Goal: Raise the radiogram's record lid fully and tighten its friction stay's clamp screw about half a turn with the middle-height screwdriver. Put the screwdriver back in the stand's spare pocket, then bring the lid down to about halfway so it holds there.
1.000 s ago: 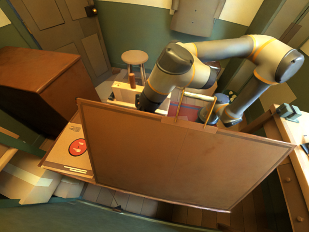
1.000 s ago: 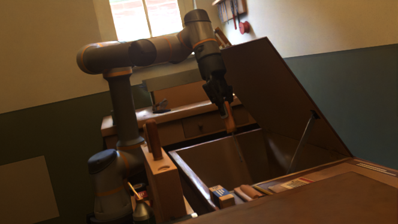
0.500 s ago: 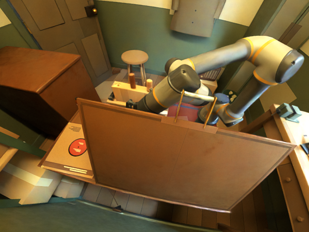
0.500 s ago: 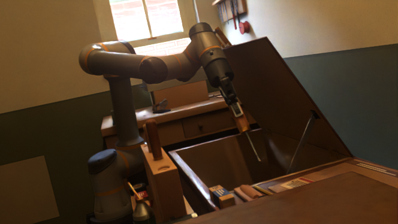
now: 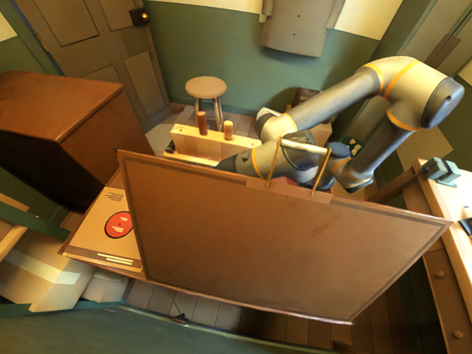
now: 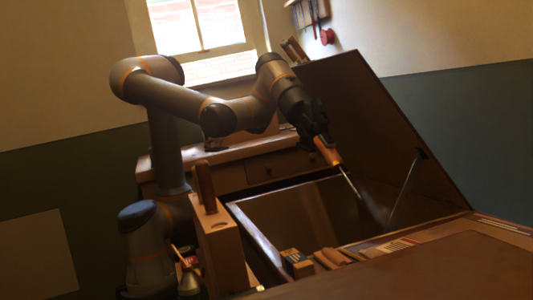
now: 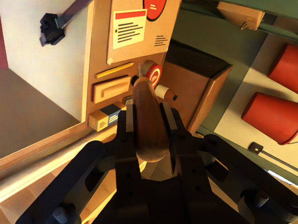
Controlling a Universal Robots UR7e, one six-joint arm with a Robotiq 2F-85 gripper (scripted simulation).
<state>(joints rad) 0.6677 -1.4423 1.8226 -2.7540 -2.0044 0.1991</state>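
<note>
My gripper [image 7: 148, 115] [image 6: 317, 134] grips the wooden handle of the middle-height screwdriver [image 7: 147, 115] [image 6: 335, 162], whose blade slants down into the radiogram's open well beside the raised record lid [image 6: 361, 124] [image 5: 274, 236]. The lid stands steeply tilted. Its friction stay [image 6: 401, 192] runs from the lid's underside down into the well, and the stay's dark clamp [image 7: 51, 30] sits at upper left in the wrist camera. The wooden stand [image 6: 216, 236] [image 5: 207, 146] holds two other screwdrivers, with an empty pocket [image 6: 219, 225] on top. From the side camera the lid hides my gripper.
The lid's inner face is close beside the screwdriver. A small box [image 6: 297, 262], a pencil [image 7: 113, 69] and a sanding block [image 7: 110, 88] lie on the cabinet's ledge. A record sleeve [image 5: 110, 228] lies on the cabinet top. A workbench [image 6: 241, 156] stands behind.
</note>
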